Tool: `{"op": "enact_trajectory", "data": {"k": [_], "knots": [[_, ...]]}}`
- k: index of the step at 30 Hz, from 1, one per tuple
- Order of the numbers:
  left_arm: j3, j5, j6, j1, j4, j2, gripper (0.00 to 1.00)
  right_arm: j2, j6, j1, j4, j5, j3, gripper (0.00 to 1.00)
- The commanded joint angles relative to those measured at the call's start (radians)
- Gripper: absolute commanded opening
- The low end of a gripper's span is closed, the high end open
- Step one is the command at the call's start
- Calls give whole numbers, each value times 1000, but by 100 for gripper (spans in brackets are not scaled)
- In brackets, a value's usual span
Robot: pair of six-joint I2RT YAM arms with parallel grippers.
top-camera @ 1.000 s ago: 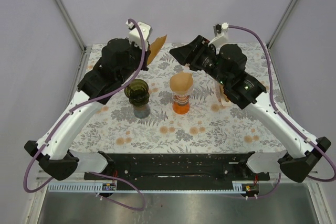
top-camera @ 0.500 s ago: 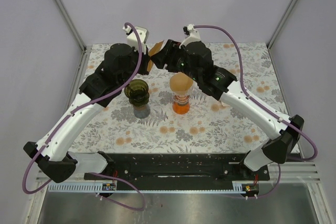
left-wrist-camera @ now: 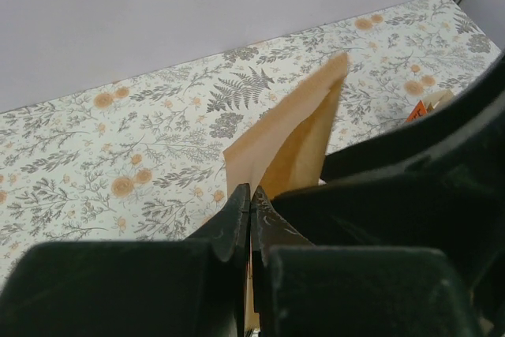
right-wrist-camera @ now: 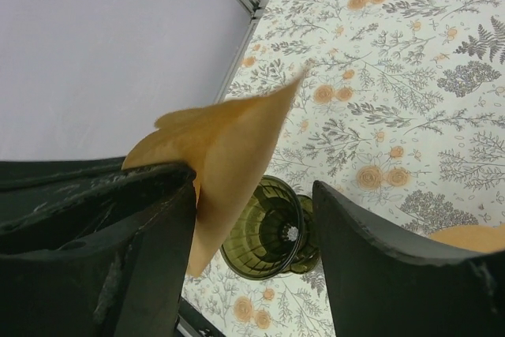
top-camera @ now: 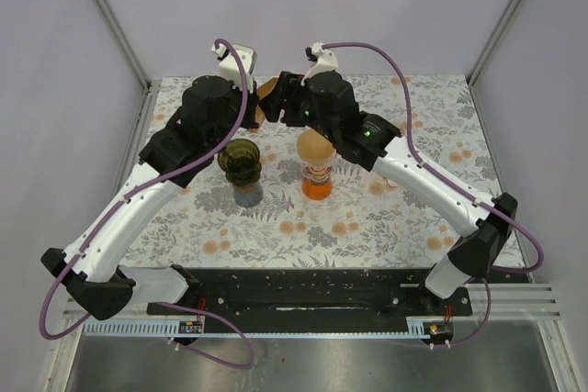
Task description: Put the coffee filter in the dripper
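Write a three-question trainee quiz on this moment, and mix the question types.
1. True or false: the left gripper is shut on the brown paper coffee filter.
2. Multiple choice: the right gripper is A) open beside the filter, B) shut on the filter, C) out of view.
3. Short answer: does the filter sit in the green glass dripper yet?

Key: 1 true; 2 A; 3 no, it is held in the air.

Base of coffee filter unseen, seemingly between jaws.
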Motion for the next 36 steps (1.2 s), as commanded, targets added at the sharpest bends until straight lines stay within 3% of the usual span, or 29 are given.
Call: {"op": "enact_trajectory", "data": {"k": [1,5,18,22,26,33,36], "knots": [[-7,-34,15,-1,70,-9,0,-2,-78,61,0,66,59,70],[0,-48,24,1,78,-5,0,21,-112,102,-45,125,91,74],[-5,-3,-7,10,53,-18,0,-15,-142,119,16,368,5,72],[-17,6,-8,21,52,-37,0,-57,-141,102,29,395,-41,64],[-19,35,-24,22,43,-41,0,-71,-142,90,64,327,-67,54],[-37,58,-24,28,27,-55,0,-25,-170,90,67,244,-15,19],[-72,69,-2,54,18,-90,0,-9,-193,88,17,233,37,13]]}}
